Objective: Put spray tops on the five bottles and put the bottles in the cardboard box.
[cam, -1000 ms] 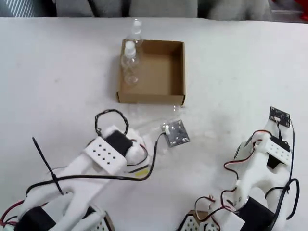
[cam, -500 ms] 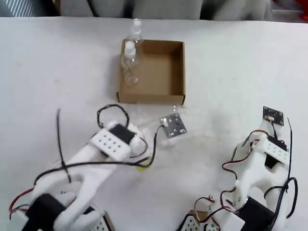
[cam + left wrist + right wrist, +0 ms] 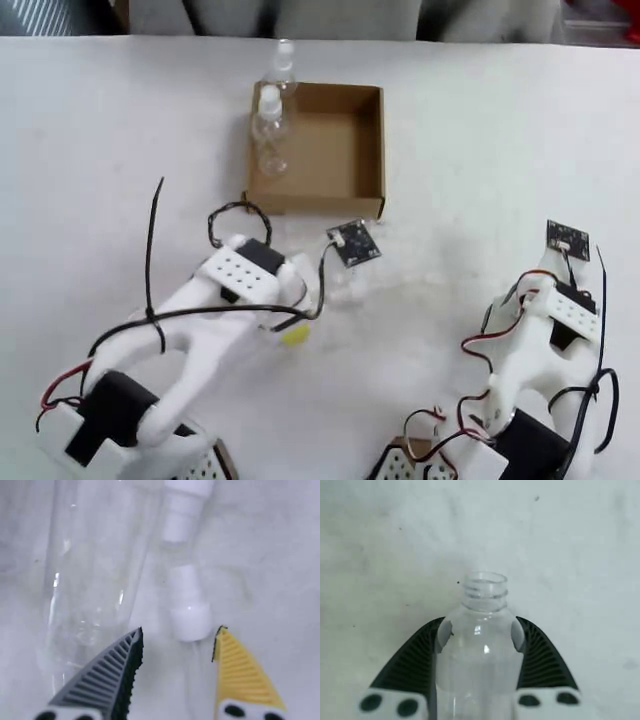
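Observation:
My left gripper [image 3: 180, 629] is open just above the table, with its grey and yellow fingers on either side of a white spray top [image 3: 187, 605] and not touching it. A clear bottle [image 3: 95, 580] lies next to that top, and a second white spray top [image 3: 182, 505] lies just beyond. In the high view this gripper [image 3: 305, 310] sits just in front of the cardboard box [image 3: 370, 150]. My right gripper [image 3: 481, 622] is shut on a clear uncapped bottle [image 3: 482, 645] by its shoulder. One capped bottle [image 3: 270, 130] lies in the box.
Another capped bottle [image 3: 284, 62] stands in the box's far left corner. The right arm [image 3: 545, 340] is at the near right of the table, the left arm's base [image 3: 110, 420] at the near left. A loose black cable [image 3: 150, 260] loops over the left arm.
The left arm has swung away from the table's front edge toward the box, bringing its gripper up to the front wall. The right arm shifted slightly at first, then kept still.

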Robot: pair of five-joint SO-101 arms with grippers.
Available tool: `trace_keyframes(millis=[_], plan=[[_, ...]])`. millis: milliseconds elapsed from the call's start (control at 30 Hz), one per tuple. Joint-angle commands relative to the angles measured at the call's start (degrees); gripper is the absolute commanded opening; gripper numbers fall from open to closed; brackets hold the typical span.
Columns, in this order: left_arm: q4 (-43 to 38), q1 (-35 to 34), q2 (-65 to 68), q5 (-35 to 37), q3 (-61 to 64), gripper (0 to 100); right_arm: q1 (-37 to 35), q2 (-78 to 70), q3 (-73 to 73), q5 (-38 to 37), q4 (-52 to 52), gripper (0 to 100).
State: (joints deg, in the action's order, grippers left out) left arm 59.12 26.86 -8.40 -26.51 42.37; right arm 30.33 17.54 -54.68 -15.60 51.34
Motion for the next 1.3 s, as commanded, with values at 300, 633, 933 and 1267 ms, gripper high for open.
trace_keyframes(millis=[300,633,933,1267], plan=[[-5.3,3.0,0.1,3.4,-1.2,24,-0.6,1.8,0.4,-0.6,-0.6,2.0],[-5.5,2.7,2.6,3.7,-1.1,24,-0.6,1.7,0.4,-0.6,-0.6,2.0],[-3.3,2.6,8.7,3.8,-5.5,24,-0.6,1.6,0.4,-0.6,-0.6,2.0],[-3.4,3.3,9.1,3.8,-5.8,19,-0.6,1.6,0.4,-0.6,-0.6,2.0]])
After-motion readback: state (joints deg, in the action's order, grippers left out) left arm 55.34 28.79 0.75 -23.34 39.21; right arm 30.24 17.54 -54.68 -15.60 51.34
